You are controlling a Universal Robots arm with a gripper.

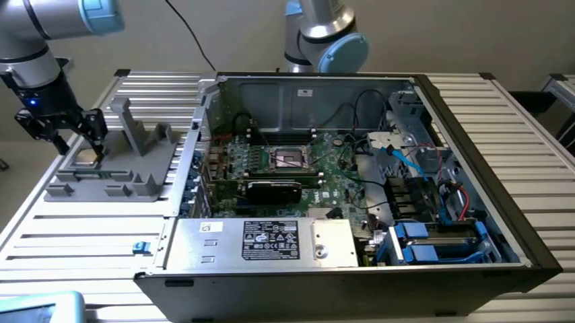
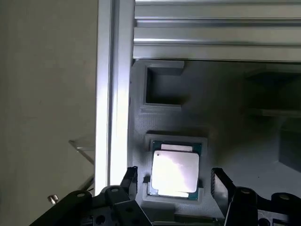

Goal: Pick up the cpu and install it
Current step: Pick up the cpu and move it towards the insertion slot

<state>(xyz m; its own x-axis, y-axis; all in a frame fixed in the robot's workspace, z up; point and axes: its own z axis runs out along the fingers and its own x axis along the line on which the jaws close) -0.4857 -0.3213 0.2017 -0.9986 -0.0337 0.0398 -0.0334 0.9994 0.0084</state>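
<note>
Here, the robot's gripper (image 1: 78, 147) hung with its jaws spread wide at the exterior view's left, in the upper part of the frame, low over a grey plastic fixture (image 1: 117, 176) that stood on a slatted aluminium table (image 1: 81, 229). The cpu (image 2: 174, 172) lay flat in a square recess of that fixture, its shiny metal top catching the light. In the wrist view, the two black fingers (image 2: 130, 180) stood one to each side of the chip, with a clear gap between each finger and its edge; nothing was held. Whether the fingertips touched the fixture itself could not be told. An open computer case (image 1: 476, 134) filled the centre and the exterior view's right, just beside the fixture. Inside it, on the green motherboard, the dark socket (image 1: 289, 159) with its metal frame sat near the middle of the frame, well apart from the gripper.
</note>
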